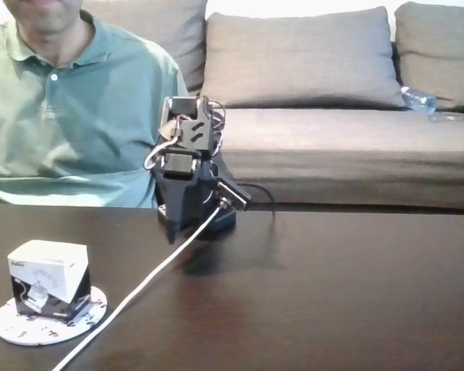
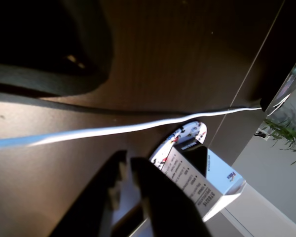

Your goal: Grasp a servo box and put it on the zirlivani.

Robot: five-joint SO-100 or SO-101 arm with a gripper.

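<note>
Servo box point(image 1: 48, 277) sits tilted on the zirlivani point(image 1: 50, 317), lower left of the fixed view; gripper point(image 2: 130, 170) jaws nearly together, clamping nothing, bottom of wrist view.

White cable point(image 2: 113, 130) crosses the tabletop point(image 2: 187, 59) just ahead of the pincer point(image 2: 130, 170); servo box point(image 2: 209, 180) on zirlivani point(image 2: 185, 136) right beside it; open tabletop beyond.
</note>
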